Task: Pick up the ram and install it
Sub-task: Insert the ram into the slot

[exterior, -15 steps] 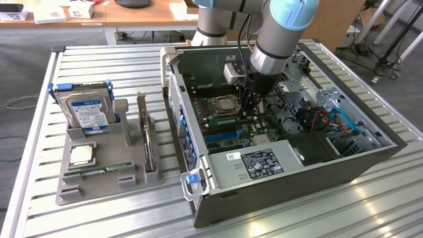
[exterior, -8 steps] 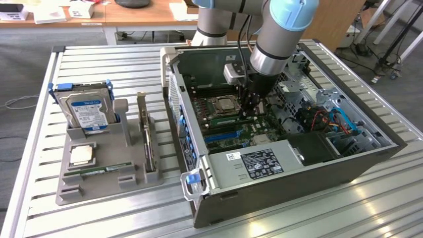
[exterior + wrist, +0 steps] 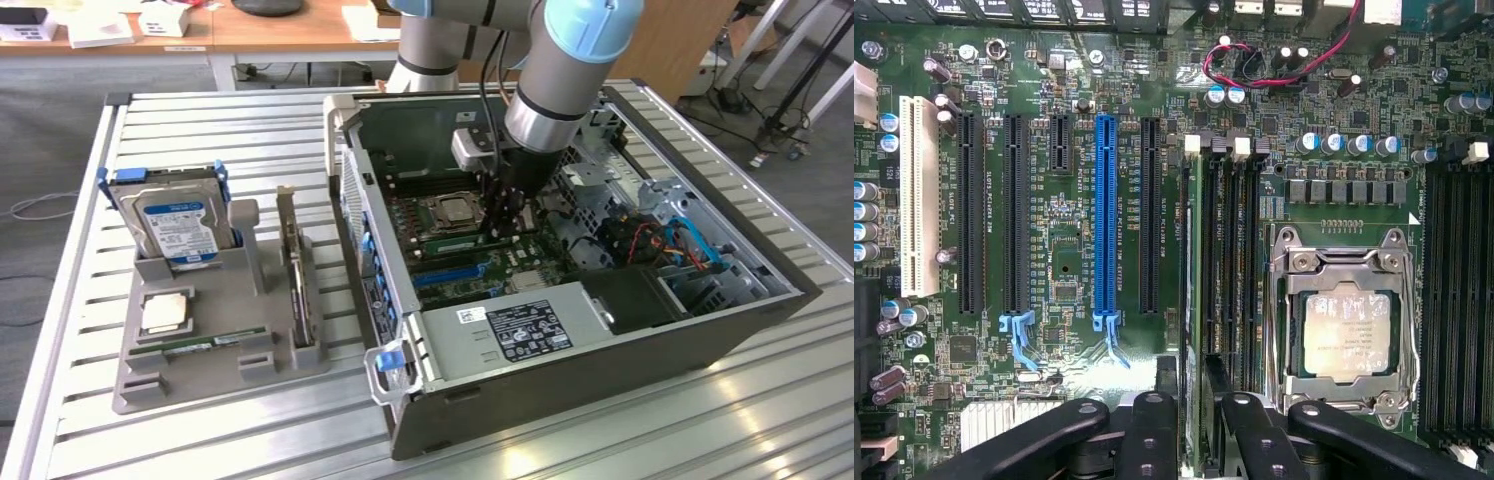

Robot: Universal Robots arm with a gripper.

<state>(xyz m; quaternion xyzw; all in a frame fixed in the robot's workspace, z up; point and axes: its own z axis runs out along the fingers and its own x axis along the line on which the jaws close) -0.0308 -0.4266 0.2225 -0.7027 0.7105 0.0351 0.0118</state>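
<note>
The ram (image 3: 1194, 300) stands on edge in the memory slot nearest the expansion slots, seen from above as a thin green strip, beside the empty black memory slots (image 3: 1239, 260). My gripper (image 3: 1199, 405) is straight above one end of it, with its black fingers (image 3: 1154, 425) on either side of the stick and a narrow gap showing on both sides, so it is open. In the exterior view the gripper (image 3: 514, 222) reaches down into the open computer case (image 3: 400, 300), next to the processor (image 3: 454, 212).
The silver processor (image 3: 1351, 335) sits in its socket close to the ram slots, and a blue expansion slot (image 3: 1104, 220) lies on the other side. On the exterior view's left a grey tray (image 3: 147, 390) holds a hard drive (image 3: 174, 225), an upright card (image 3: 294, 270) and another green stick (image 3: 200, 346).
</note>
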